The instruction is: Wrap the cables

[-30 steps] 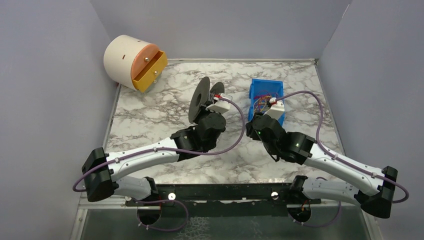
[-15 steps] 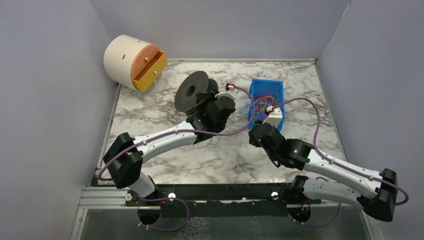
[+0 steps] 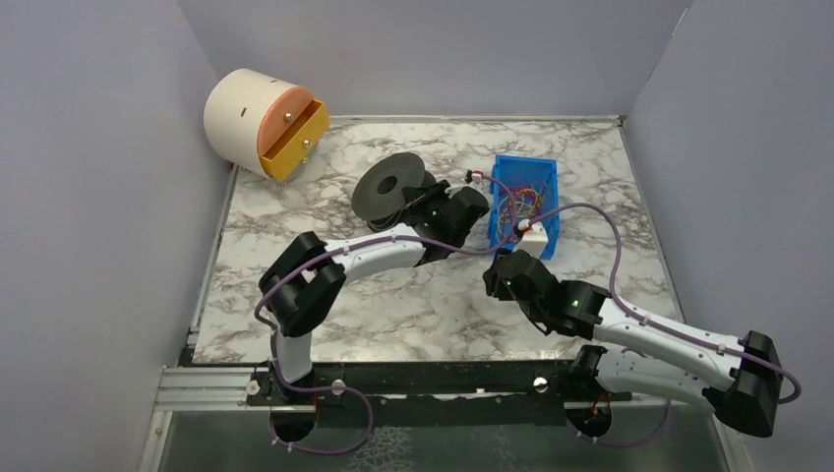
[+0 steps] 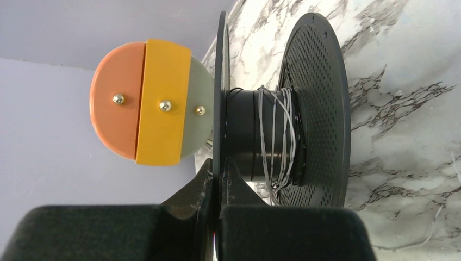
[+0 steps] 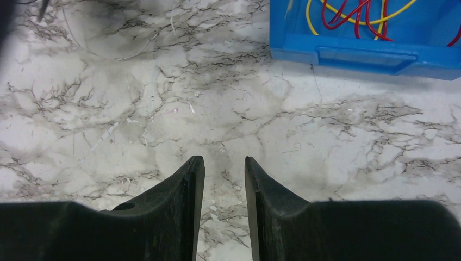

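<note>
Left claw (image 4: 219, 163): closed tight on the rim of the thin outer disc of the spool (image 4: 321, 109); both black fingers press the disc edge from either side, with no gap showing.
Right claw (image 5: 224, 163): fingers stand a narrow way apart with only bare marble between them; it holds nothing and hangs over the table just in front of the bin.
Cables (image 5: 353, 13): loose red, yellow and orange wires lie tangled inside the blue bin (image 5: 359, 51), and a few loops rise above its rim in the overhead view.
Strand (image 4: 274, 136): a thin pale-grey wire is wound in several uneven, crossing turns round the black core of the spool, between its two discs.
Spool position: left of the bin and close to it, near the middle of the table's far half; in the overhead view its broad round face is turned upward.
Bin position: right of centre, toward the back of the table (image 3: 325, 226).
Drum (image 3: 246, 113): a cream cylinder with an orange and yellow face sits at the far left corner, well apart from the spool.
Arms: the left one reaches forward and rightward to the spool; the right one stretches in from the right toward the near end of the bin.
</note>
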Tool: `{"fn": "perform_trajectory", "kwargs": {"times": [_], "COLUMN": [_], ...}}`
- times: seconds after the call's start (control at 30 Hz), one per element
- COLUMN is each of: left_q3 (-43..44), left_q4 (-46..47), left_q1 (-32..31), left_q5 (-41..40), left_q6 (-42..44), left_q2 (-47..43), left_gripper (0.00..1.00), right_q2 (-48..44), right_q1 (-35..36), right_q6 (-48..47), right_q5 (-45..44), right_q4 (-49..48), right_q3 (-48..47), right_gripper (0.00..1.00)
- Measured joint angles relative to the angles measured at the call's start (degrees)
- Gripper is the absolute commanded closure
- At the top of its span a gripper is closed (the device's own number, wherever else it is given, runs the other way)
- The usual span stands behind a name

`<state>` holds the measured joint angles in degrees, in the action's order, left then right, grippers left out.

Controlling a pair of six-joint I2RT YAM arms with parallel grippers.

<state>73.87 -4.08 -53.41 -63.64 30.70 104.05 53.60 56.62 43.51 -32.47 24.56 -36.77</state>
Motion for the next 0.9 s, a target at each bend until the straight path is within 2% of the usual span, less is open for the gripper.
{"fn": "perform_trajectory", "kwargs": {"times": [0.2,0.67,0.9], "left_q3": [5.2,11.7,12.0], "left_q4": [-2.6,-7.3,-10.6], "left_q1": [0.3,0.3,0.2], "left_q5": [0.5,-1.5,-3.0], "left_q6": [-2.3,-5.2,-8.0], "left_q2": [7.4,17.4,19.6], "left_gripper": [1.00,1.00,0.88], "right_q2": [-1.3,-2.8,-5.5], "right_q1": [0.0,0.0,0.0], "right_q6": [0.4,1.5,2.1], "right_q5": [1.8,7.9,8.6], "right_q4": [-0.7,-2.4,-2.2], "right_q3": [1.0,3.4,4.0], "right_gripper": [0.62,0.61,0.60]}}
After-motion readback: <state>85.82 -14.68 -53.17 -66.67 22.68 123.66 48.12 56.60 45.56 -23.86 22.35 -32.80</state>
